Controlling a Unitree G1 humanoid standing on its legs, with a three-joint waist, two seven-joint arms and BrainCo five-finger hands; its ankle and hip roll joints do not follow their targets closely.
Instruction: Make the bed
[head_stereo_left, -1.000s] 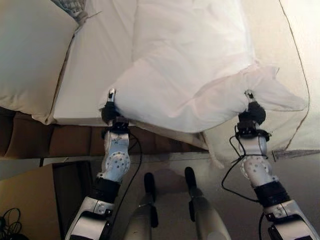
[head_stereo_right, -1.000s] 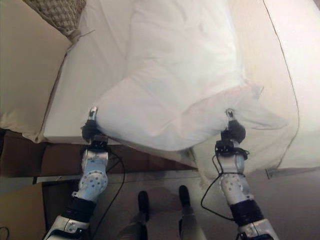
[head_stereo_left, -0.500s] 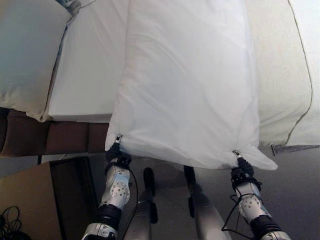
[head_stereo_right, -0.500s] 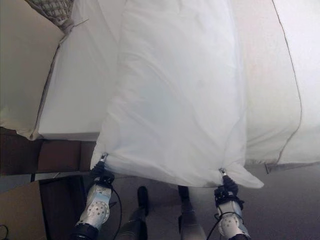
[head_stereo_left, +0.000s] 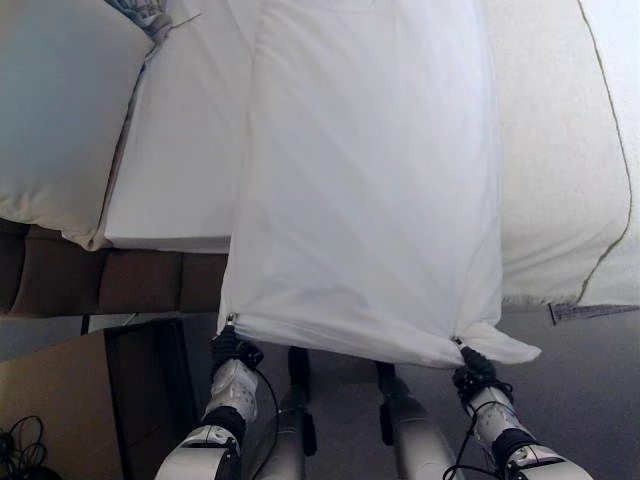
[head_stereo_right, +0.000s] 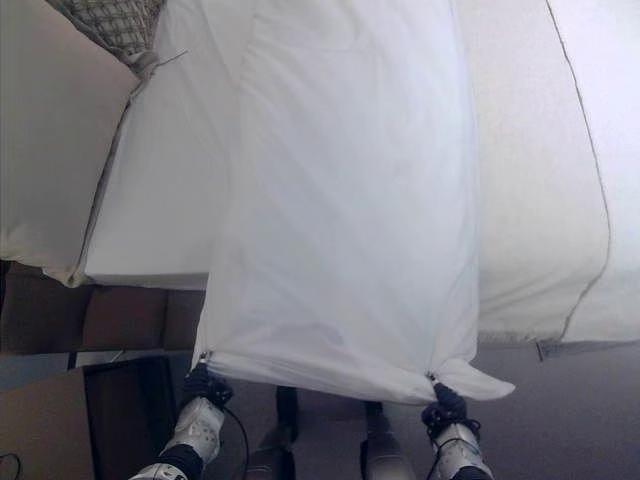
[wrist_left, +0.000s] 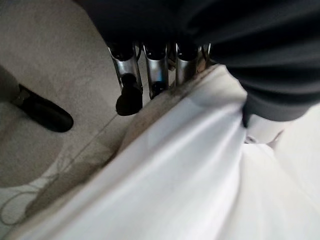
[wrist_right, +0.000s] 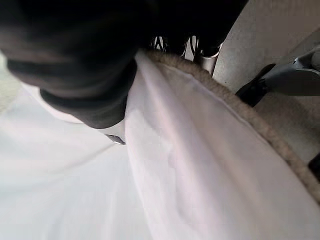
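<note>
A white duvet (head_stereo_left: 370, 180) lies stretched flat in a long strip over the bed (head_stereo_left: 180, 150), its near edge hanging past the mattress over the floor. My left hand (head_stereo_left: 232, 349) is shut on the duvet's near left corner, and my right hand (head_stereo_left: 474, 368) is shut on the near right corner. In the left wrist view my fingers (wrist_left: 156, 70) curl over the cloth's hem (wrist_left: 200, 130). The right wrist view shows the beige-trimmed edge (wrist_right: 240, 115) running under my right hand (wrist_right: 90, 65).
A large cream pillow (head_stereo_left: 55, 100) sits at the bed's left, with a woven cushion (head_stereo_right: 115, 22) behind it. A beige cover (head_stereo_left: 560, 150) lies on the bed's right. A brown bed base (head_stereo_left: 90, 282) and a cardboard box (head_stereo_left: 90, 400) stand at lower left on grey carpet (head_stereo_left: 590, 400).
Both hands have drawn back toward me with the duvet corners. The duvet, bunched and billowing a second ago, is now pulled long and flat over the bed.
</note>
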